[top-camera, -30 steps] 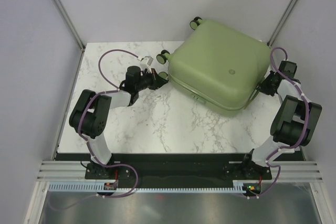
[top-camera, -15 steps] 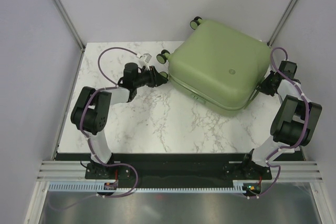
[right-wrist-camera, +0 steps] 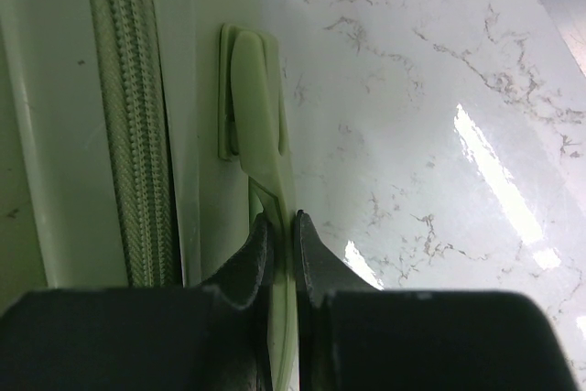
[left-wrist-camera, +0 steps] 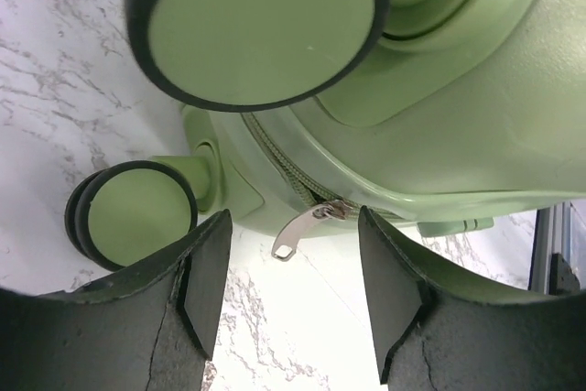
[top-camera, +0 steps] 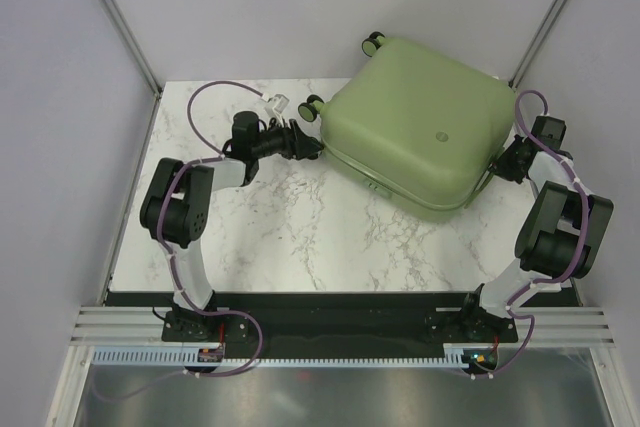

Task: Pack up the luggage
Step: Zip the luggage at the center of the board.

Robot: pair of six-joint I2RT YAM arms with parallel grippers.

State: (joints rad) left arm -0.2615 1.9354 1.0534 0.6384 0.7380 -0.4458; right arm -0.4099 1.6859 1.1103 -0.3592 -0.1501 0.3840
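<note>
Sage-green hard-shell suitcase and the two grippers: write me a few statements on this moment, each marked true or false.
1. The sage-green hard-shell suitcase lies closed on the white marble table. True.
2. The left gripper is shut on a wheel. False: it is open, with the silver zipper pull in front of its gap.
3. The right gripper pinches the suitcase's green side handle. True.
4. The suitcase stands upright. False: it lies flat, its black-and-green wheels sticking out sideways.

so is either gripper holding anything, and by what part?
Right gripper pinches the luggage by its side handle. Left gripper is open, holding nothing.
</note>
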